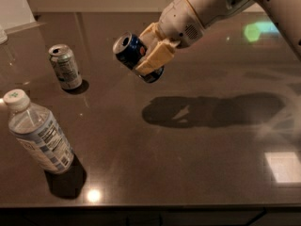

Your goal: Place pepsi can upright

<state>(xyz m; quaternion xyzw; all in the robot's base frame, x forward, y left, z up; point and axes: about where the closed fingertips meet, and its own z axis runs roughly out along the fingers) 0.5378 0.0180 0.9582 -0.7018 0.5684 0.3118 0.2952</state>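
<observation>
Dark blue pepsi can [133, 50], silver end, in tan fingers [157, 56] of white gripper [142, 53] above glossy dk-brown table [197, 173].

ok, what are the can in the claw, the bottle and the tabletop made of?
Pepsi can, held tilted in the claw above the table: glossy blue metal, silver rim, probably aluminium. Bottle: clear plastic, see-through, white cap. Table: dark, polished, mirrors lights; stone or laminate, can't tell.
</observation>
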